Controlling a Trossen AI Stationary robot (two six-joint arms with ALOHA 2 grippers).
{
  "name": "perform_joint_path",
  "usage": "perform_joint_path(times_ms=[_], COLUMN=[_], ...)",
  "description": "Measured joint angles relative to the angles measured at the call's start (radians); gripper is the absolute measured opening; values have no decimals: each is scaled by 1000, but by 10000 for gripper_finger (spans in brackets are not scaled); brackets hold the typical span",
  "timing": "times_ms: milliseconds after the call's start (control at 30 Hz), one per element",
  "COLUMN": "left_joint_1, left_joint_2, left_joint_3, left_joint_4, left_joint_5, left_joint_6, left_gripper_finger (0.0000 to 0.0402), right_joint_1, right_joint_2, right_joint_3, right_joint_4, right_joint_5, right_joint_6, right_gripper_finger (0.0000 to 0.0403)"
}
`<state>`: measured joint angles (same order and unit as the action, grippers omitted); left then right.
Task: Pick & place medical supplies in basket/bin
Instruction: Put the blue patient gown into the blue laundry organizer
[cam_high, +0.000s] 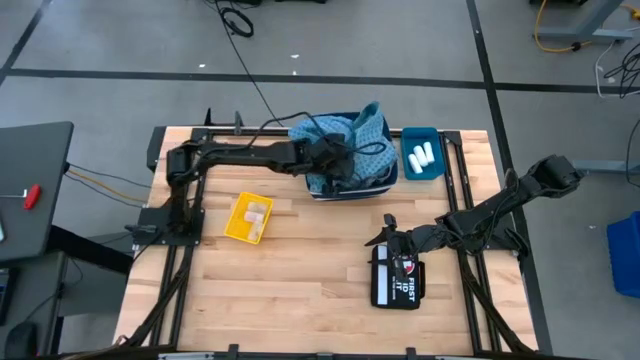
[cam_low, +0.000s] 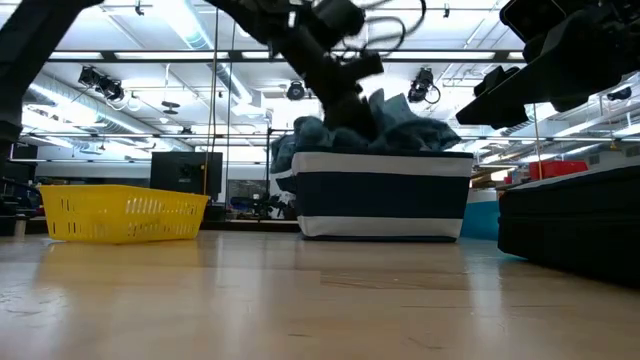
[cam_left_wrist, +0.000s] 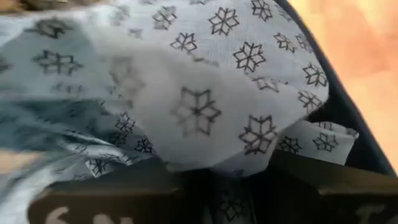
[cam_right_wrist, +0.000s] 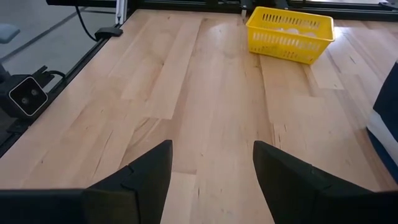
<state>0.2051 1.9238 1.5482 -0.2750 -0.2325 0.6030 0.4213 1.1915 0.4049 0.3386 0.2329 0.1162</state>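
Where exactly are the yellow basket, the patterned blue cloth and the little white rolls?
yellow basket (cam_high: 232, 226): high view, on its left rim.
patterned blue cloth (cam_high: 368, 124): high view, on the bunched part sticking up over the dark bin.
white rolls (cam_high: 422, 155): high view, on the rolls lying in the small blue tray.

A grey concrete floor (cam_high: 400, 40), crossed by dark lines, is surrounding the wooden desk (cam_high: 300, 280). Black cables (cam_high: 238, 20) are lying on it. Long ceiling lights (cam_low: 190, 20) are glowing over an open hall beyond.
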Motion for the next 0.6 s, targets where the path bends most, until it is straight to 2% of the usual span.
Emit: perform_joint_path(times_ms=[100,233,300,500,600], left_joint_1=[23,35,30,-4,-20], left_joint_2=[30,36,30,-21,-47], left_joint_3=[0,0,0,2,2], left_joint_4=[-5,-2,2,7,-4], left_joint_5=[117,200,204,136,91], left_joint_6=[-24,-56,-57,-37,-30], left_gripper_finger=[57,65,105,274,329], right_joint_1=[0,0,0,0,0], right_joint_2=[0,0,0,0,0], right_joint_3=[0,0,0,0,0], right_joint_4=[0,-2,-3,-10,-18], right_joint_5=[-3,-4,-4,-4,-4], right_joint_6=[0,0,0,0,0], right_gripper_finger=[233,233,233,233,233])
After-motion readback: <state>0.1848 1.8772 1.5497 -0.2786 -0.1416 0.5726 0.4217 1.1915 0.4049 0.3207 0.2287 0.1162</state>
